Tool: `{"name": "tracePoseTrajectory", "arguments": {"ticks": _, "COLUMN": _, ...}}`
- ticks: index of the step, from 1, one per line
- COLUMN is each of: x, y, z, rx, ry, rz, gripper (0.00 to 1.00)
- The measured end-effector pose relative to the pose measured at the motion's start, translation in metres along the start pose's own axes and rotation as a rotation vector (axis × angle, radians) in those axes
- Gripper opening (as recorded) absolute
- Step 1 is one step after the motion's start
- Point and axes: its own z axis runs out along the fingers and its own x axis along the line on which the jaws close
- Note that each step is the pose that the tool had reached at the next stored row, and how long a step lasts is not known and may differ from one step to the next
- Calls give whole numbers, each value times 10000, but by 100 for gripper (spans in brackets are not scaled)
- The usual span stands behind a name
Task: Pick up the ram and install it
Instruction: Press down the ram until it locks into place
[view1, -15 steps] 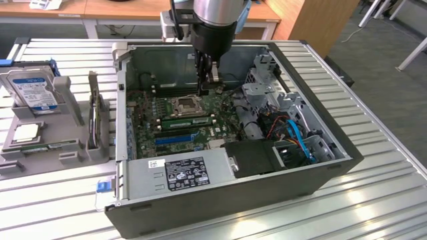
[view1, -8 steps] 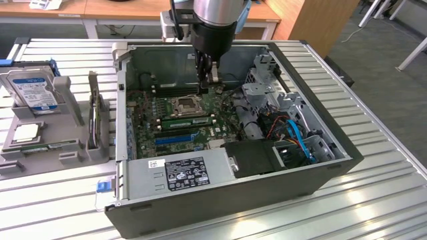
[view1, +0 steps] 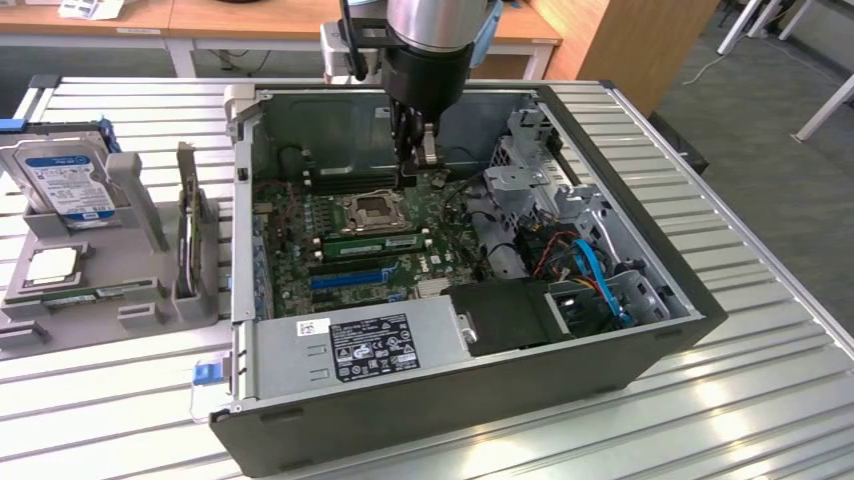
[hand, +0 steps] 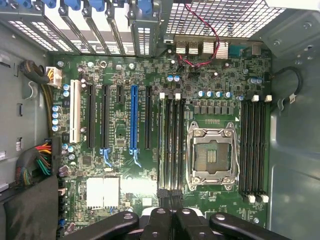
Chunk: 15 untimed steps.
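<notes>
The ram, a long green stick with black chips, stands in a slot beside the CPU socket on the motherboard of the open computer case. My gripper hangs inside the case above the board, on the ram's side of the socket. In the wrist view its black fingers are pressed together with nothing between them. They hover over one end of the dark memory slots next to the CPU socket.
A grey tray at the exterior view's left holds a hard drive, a chip and another green stick. The power supply, drive cage and blue cables crowd the case. A blue slot lies beside the memory slots.
</notes>
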Motion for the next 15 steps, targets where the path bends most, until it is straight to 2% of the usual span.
{"name": "tracePoseTrajectory", "arguments": {"ticks": 1, "x": 0, "y": -5, "z": 0, "rx": -22, "ry": 0, "rz": 0, "gripper": 10}}
{"name": "tracePoseTrajectory", "arguments": {"ticks": 2, "x": 0, "y": -14, "z": 0, "rx": -77, "ry": 0, "rz": 5, "gripper": 10}}
{"name": "tracePoseTrajectory", "arguments": {"ticks": 5, "x": 1, "y": -49, "z": 0, "rx": -285, "ry": 1, "rz": 19, "gripper": 10}}
{"name": "tracePoseTrajectory", "arguments": {"ticks": 8, "x": 2, "y": -79, "z": 0, "rx": -447, "ry": 2, "rz": 30, "gripper": 10}}
{"name": "tracePoseTrajectory", "arguments": {"ticks": 9, "x": 3, "y": -85, "z": 0, "rx": -478, "ry": 3, "rz": 32, "gripper": 10}}
{"name": "tracePoseTrajectory", "arguments": {"ticks": 15, "x": 1, "y": -87, "z": 2, "rx": -482, "ry": 1, "rz": 33, "gripper": 10}}
